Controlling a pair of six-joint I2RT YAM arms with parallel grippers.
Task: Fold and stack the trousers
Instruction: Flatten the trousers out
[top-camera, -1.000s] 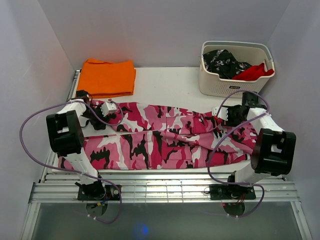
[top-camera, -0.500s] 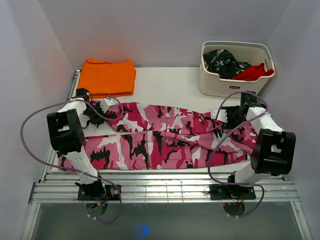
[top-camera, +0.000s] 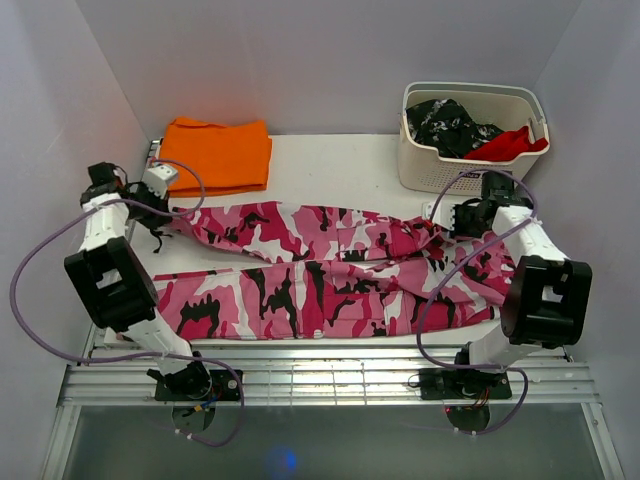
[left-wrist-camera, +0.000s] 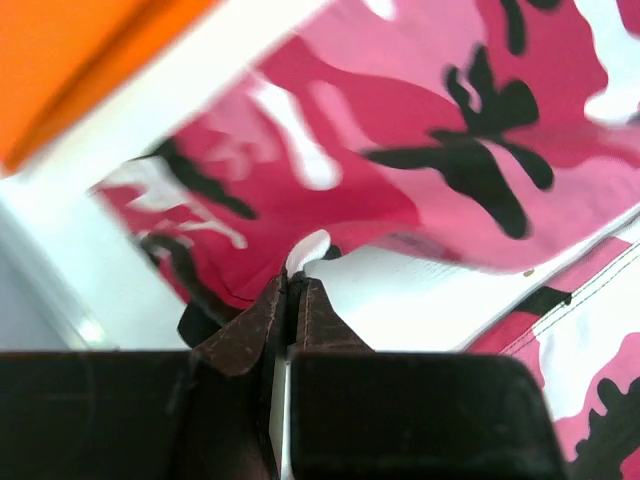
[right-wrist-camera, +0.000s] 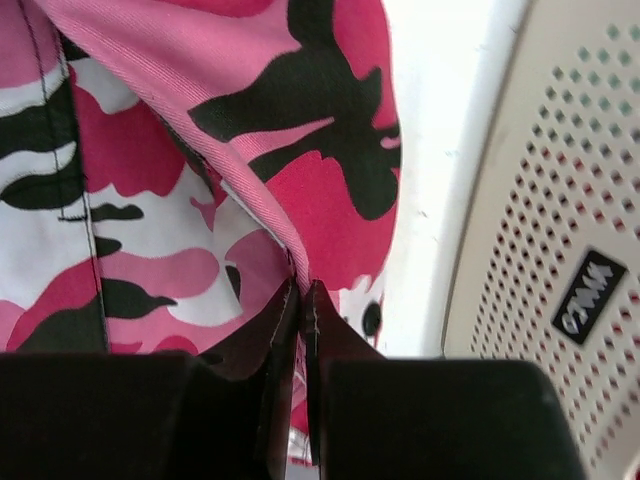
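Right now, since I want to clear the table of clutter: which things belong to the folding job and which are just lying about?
In the job: trousers, pinched at each end by the left gripper and right gripper.

Lying about: orange cloth; basket holding a black-and-white garment and a red cloth.

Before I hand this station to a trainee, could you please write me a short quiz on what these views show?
1. True or false: the left gripper and the right gripper are each shut on the trousers.
2. What lies on the table beyond the left gripper? A) an orange cloth B) a blue towel C) a cardboard box
3. Fill in: the speckled garment and the red cloth lie in the ____.

Key: 1 true; 2 A; 3 basket.
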